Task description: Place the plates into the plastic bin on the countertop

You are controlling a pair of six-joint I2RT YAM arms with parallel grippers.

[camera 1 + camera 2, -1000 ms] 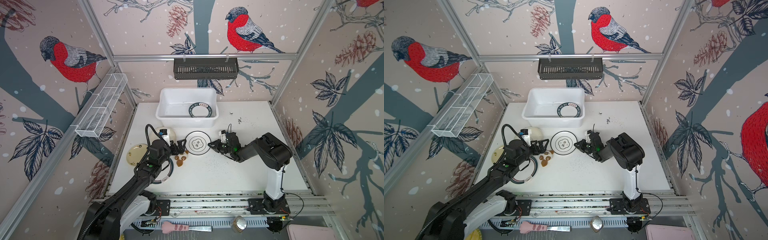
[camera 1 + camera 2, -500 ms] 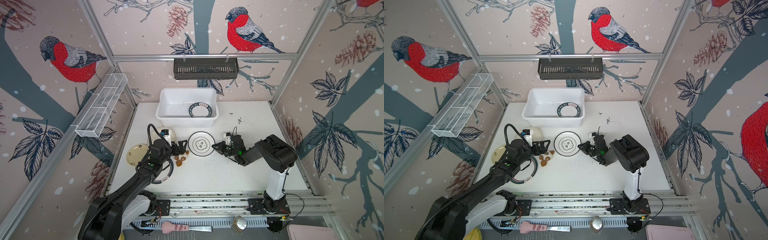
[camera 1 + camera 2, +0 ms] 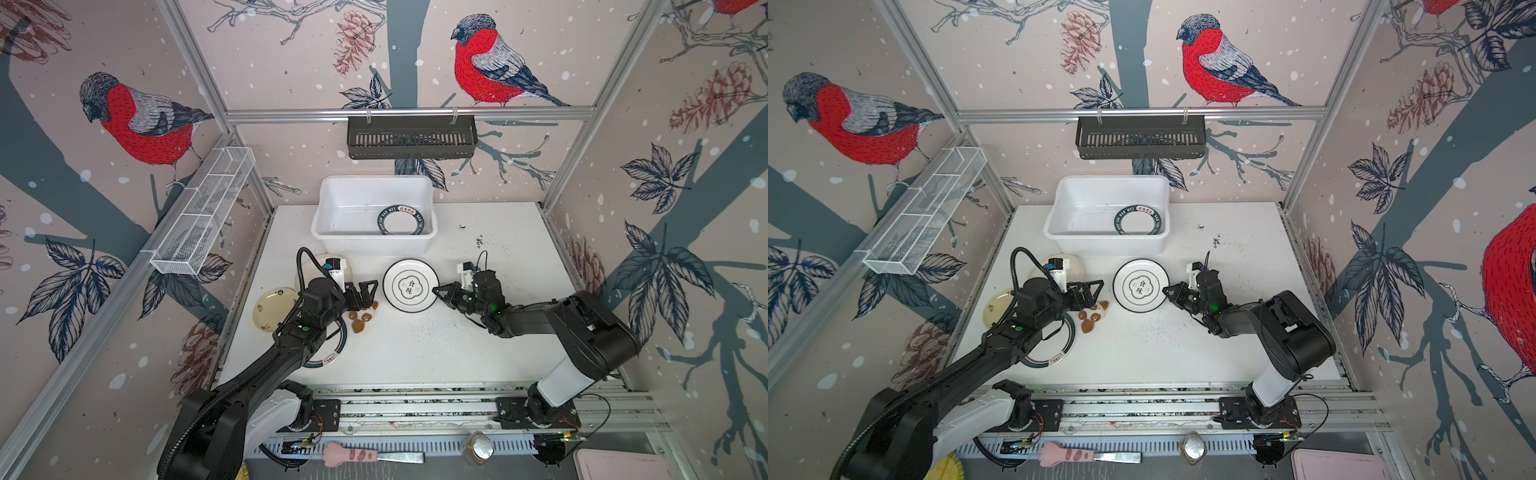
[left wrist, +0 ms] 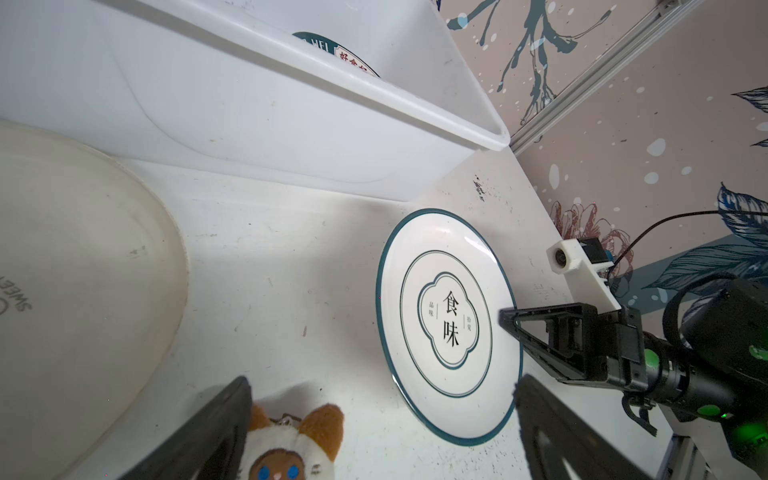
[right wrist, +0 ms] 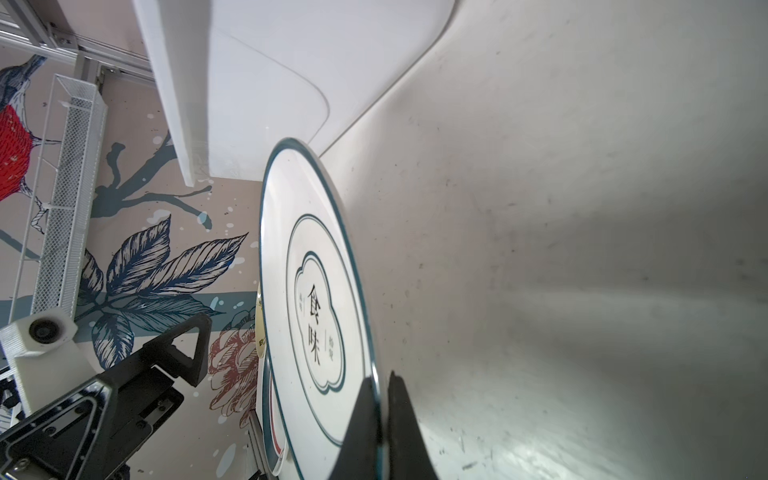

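Right wrist view — my right claw (image 5: 380, 386) is clenched on the edge of the teal-rimmed white plate (image 5: 316, 291); my left claw (image 3: 365, 295) gapes wide — gripping nothing.

The right gripper (image 3: 1167, 289) pinches with closed tips the rim of the plate (image 3: 1140, 285) that it holds tilted above the countertop (image 3: 1183, 353). Beyond the plate's far rim the left gripper (image 3: 1096, 294) faces it, jaws wide apart, with the toy (image 3: 1091, 318) just beside them. The bin (image 3: 1106, 246), holding a ringed plate (image 3: 1118, 222), stands near both grippers' tips.
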